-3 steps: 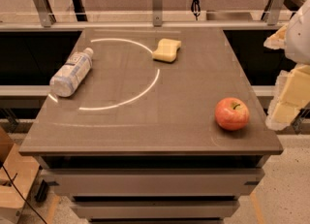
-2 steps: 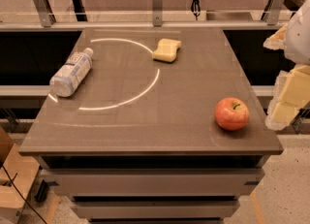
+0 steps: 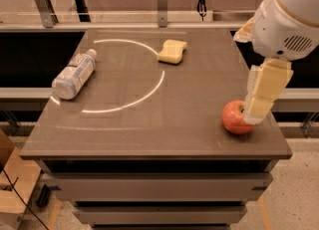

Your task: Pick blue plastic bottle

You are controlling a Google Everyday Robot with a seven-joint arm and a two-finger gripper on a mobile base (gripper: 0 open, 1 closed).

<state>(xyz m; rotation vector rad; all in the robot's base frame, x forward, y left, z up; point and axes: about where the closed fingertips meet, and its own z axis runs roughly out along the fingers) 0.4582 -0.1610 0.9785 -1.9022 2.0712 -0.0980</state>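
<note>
The blue plastic bottle [image 3: 74, 74] is clear and pale bluish with a white cap. It lies on its side near the table's left edge, cap pointing to the far right. My gripper [image 3: 257, 110] hangs from the white arm [image 3: 286, 17] at the right side of the table. It is just in front of the red apple's right part and far from the bottle. It holds nothing that I can see.
A red apple [image 3: 235, 118] sits near the front right corner of the brown table [image 3: 149, 134]. A yellow sponge [image 3: 172, 51] lies at the far middle. A bright curved streak of light crosses the tabletop. Rails and a counter run behind the table.
The arm and gripper have moved left from beyond the table's right edge, so that the gripper now overlaps the apple's right side. The bottle, sponge and apple have not moved.
</note>
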